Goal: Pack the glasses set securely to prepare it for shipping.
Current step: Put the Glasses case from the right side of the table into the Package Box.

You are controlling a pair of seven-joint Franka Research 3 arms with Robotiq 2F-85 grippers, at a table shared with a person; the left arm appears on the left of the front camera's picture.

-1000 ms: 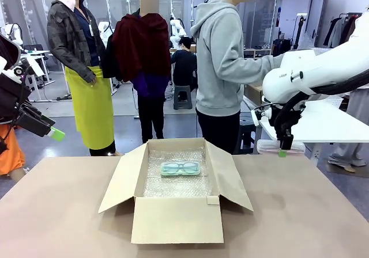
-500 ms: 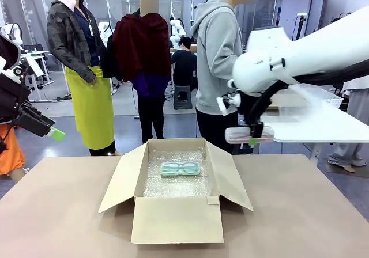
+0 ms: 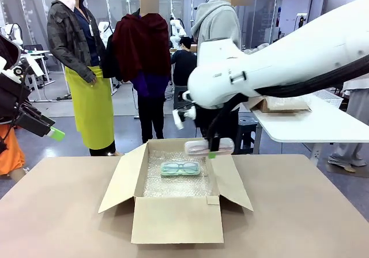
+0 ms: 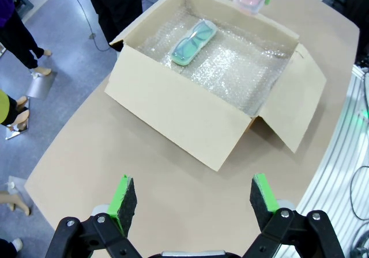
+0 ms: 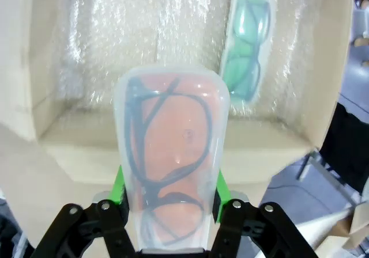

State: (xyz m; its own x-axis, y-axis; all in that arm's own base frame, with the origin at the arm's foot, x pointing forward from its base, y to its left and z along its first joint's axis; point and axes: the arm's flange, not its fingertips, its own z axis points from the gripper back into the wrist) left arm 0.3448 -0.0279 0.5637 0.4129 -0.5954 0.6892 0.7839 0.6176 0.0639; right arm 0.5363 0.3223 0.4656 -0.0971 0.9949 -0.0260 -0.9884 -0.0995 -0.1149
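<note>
Overhead, the right gripper point(image 5: 167, 190) clamped the pink-coral case point(image 3: 198, 147) above the far right rim of the cardboard box point(image 3: 176, 219); the mint-green case point(image 3: 180, 168) lay inside on bubble wrap point(image 3: 173, 186). The left gripper point(image 4: 193, 196) hung wide at left.

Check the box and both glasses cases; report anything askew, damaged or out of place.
Nothing stands out. The mint-green case lies flat on the bubble wrap inside the open cardboard box. The pink case is clamped in the right gripper over the box's right rim. The left gripper hangs open.
</note>
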